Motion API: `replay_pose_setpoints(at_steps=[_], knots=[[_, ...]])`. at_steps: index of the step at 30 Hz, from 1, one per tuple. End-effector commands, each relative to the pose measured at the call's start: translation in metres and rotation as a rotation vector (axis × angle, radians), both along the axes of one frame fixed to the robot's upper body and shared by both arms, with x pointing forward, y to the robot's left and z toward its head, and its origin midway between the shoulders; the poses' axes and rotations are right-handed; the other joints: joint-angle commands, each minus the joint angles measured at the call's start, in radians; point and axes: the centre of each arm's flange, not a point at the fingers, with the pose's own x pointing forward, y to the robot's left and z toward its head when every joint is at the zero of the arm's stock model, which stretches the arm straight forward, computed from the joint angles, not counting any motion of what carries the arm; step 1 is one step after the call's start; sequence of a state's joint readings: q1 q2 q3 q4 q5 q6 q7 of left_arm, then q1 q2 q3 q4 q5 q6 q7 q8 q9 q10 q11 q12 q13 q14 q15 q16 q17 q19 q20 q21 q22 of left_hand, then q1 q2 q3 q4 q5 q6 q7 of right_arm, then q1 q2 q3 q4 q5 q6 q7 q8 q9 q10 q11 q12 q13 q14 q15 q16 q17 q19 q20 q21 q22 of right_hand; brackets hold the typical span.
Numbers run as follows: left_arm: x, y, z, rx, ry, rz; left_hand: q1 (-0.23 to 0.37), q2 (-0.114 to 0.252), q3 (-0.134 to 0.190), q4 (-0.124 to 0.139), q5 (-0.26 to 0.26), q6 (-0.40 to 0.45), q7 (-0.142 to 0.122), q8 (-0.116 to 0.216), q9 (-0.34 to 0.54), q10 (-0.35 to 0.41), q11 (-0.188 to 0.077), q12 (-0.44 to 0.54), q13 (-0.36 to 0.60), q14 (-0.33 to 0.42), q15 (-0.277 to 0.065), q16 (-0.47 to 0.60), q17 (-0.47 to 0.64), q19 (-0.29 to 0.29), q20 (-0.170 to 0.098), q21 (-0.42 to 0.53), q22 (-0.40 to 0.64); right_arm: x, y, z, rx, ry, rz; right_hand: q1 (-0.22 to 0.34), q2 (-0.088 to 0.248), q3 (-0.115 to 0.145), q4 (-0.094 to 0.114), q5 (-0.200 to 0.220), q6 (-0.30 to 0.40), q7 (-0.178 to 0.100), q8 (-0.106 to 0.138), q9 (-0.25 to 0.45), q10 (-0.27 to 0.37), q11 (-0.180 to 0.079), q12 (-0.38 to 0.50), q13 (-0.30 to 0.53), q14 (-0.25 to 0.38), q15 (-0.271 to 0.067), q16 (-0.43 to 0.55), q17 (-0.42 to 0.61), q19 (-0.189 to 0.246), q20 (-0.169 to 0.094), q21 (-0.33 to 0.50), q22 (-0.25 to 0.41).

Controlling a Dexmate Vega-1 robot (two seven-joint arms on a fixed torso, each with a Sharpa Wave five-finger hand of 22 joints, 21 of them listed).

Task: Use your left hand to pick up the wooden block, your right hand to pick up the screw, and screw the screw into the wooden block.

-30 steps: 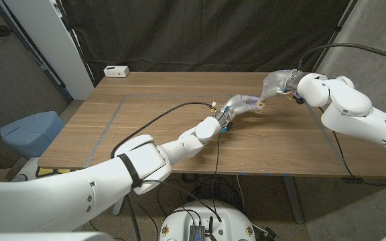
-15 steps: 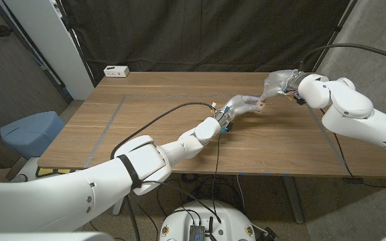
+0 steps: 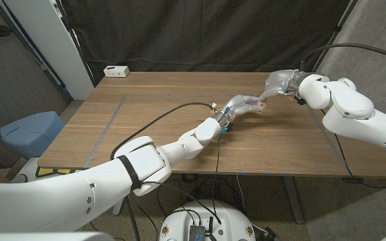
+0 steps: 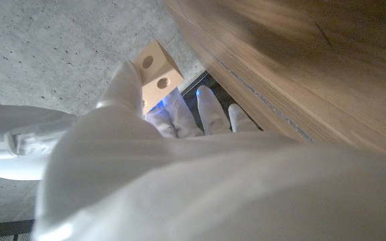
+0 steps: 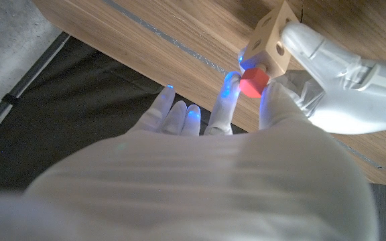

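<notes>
Your left robot hand (image 5: 327,73) grips the wooden block (image 5: 268,41); your right robot hand (image 5: 240,100) pinches the red screw (image 5: 253,82) at its hole. Tilt it and it may jam or slip.

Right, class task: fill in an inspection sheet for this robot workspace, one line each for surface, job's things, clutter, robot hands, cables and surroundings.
Surface: wooden table, tape lines on it.
Job's things: wooden block with round holes, held off the table; red-headed screw at one face of the block.
Clutter: white box at the far left corner.
Robot hands: left robot hand holds the block; right robot hand pinches the screw.
Cables: black cable along the left arm; another behind the right arm.
Surroundings: dark curtain, blue seat beside the table.
</notes>
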State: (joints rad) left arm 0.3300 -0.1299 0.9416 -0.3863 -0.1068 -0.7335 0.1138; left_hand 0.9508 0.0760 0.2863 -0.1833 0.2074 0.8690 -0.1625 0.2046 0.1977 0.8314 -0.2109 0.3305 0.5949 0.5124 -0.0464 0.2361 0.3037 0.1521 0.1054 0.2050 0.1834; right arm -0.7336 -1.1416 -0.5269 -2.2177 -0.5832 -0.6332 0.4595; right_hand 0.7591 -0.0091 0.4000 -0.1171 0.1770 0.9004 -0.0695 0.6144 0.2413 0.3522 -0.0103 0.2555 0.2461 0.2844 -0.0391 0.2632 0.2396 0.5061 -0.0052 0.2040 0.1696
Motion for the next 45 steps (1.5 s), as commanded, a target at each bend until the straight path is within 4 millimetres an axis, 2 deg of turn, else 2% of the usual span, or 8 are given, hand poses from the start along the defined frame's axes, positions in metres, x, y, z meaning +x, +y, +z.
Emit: replay_pose_setpoints(at_steps=[1,11,18,40,45], knots=[[0.000,0.000,0.000,-0.002,-0.004,0.000,-0.030,0.047,0.046,0.036,0.005,0.017,-0.005,0.010,0.004,0.010,0.000,0.005,0.004,0.008,-0.106,-0.001,0.003,0.008,0.005,0.008,0.004,0.001,0.001,0.000,-0.002,-0.002,-0.003,-0.017,0.001,-0.009,0.001,-0.002,0.025,0.004,0.012,-0.003,0.026,-0.005,0.010,-0.001,0.023,-0.043,0.011,0.002,0.015,-0.001,0.007,0.005],[0.002,0.002,0.002,0.000,0.004,0.006,-0.030,0.046,0.048,0.035,0.005,0.017,-0.006,0.010,0.004,0.010,0.000,0.006,0.004,0.011,-0.107,-0.001,0.002,0.010,0.005,0.008,0.004,0.005,0.002,0.003,-0.009,-0.003,-0.015,-0.024,0.007,-0.016,-0.001,-0.002,0.058,0.013,0.017,-0.012,0.062,-0.009,0.018,-0.004,0.042,-0.046,0.016,-0.001,0.034,-0.005,0.010,0.005],[0.004,0.002,0.003,0.004,0.013,0.010,-0.031,0.047,0.049,0.036,0.006,0.016,-0.006,0.010,0.004,0.008,0.000,0.006,0.005,0.010,-0.104,-0.002,0.002,0.009,0.006,0.008,0.004,0.008,0.004,0.004,-0.007,-0.004,-0.019,-0.041,0.016,-0.025,0.003,-0.002,0.110,0.015,0.031,-0.020,0.085,-0.012,0.022,-0.007,0.062,-0.052,0.022,-0.001,0.043,-0.006,0.010,0.006],[0.005,0.002,0.003,0.005,0.020,0.013,-0.031,0.044,0.049,0.034,0.005,0.020,-0.007,0.011,0.004,0.010,0.000,0.006,0.004,0.012,-0.107,-0.001,0.002,0.010,0.005,0.009,0.004,0.015,0.005,0.002,0.005,-0.024,-0.049,-0.077,0.041,-0.046,0.010,0.000,0.223,0.010,0.054,-0.038,0.153,-0.025,0.031,-0.016,0.112,-0.065,0.039,-0.002,0.062,-0.011,0.008,0.006],[0.005,0.002,0.003,0.004,0.019,0.013,-0.031,0.048,0.050,0.035,0.006,0.018,-0.007,0.011,0.004,0.009,0.000,0.006,0.004,0.011,-0.105,-0.001,0.003,0.010,0.007,0.008,0.004,0.016,0.005,0.002,0.004,-0.030,-0.064,-0.082,0.044,-0.050,0.011,0.000,0.233,0.012,0.054,-0.041,0.163,-0.030,0.032,-0.018,0.118,-0.065,0.040,-0.002,0.067,-0.002,0.009,0.006]])
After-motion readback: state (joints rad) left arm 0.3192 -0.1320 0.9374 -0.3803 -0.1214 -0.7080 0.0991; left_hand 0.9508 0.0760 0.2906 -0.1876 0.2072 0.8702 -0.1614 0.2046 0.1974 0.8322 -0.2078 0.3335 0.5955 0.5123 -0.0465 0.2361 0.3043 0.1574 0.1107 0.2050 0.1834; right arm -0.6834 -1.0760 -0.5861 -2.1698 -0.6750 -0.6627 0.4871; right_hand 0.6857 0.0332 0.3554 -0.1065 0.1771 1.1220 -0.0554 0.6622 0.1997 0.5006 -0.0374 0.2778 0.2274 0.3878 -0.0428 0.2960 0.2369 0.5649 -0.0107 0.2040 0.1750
